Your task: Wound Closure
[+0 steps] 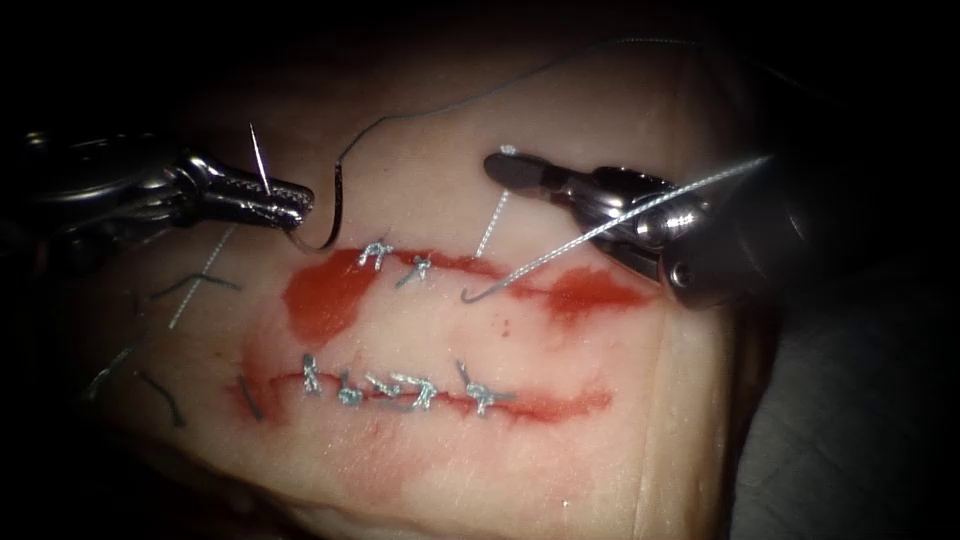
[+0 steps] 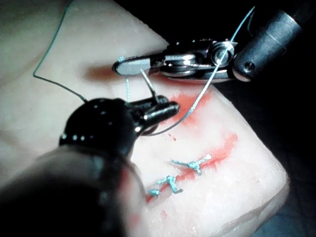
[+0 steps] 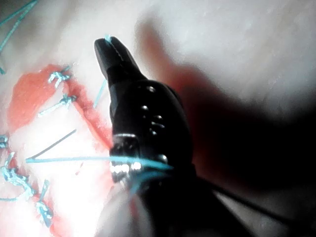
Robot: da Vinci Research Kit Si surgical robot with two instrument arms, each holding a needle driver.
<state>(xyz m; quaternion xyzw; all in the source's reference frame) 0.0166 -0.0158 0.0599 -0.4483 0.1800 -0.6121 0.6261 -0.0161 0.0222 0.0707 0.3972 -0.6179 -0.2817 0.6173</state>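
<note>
- The left claw [image 1: 285, 205] comes in from the endoscope's left and sits pressed together on the needle [image 1: 325, 215], pinching it near one end of its curve.
- From that grip the dark curve swings below the tip and rises again just beside it, free above the tissue [image 1: 420, 110] and not in it, over the left end of the upper cut [image 1: 470, 268].
- A thin bright point [image 1: 259, 155] sticks up from the left claw; I cannot tell whether it is the needle's tip or a stray end of thread.
- The dark thread [image 1: 460, 100] runs on from the needle's upper end in a long arc across the pale tissue.
- The right claw [image 1: 505, 168] lies above the upper cut, right of the needle, its jaws closed on a short pale piece of thread [image 1: 495, 220] that drops to the tissue by the cut.
- A second pale strand [image 1: 640, 210] crosses the right tool's body and ends in a small hook over the cut.
- The upper cut carries two knotted stitches [image 1: 395, 260] with red fluid [image 1: 325, 295] pooled at its left and right.
- The lower cut [image 1: 540, 403] bears a row of stitches [image 1: 400, 388].
- Cut ends of thread [image 1: 190, 290] lie scattered on the tissue's left side.
</note>
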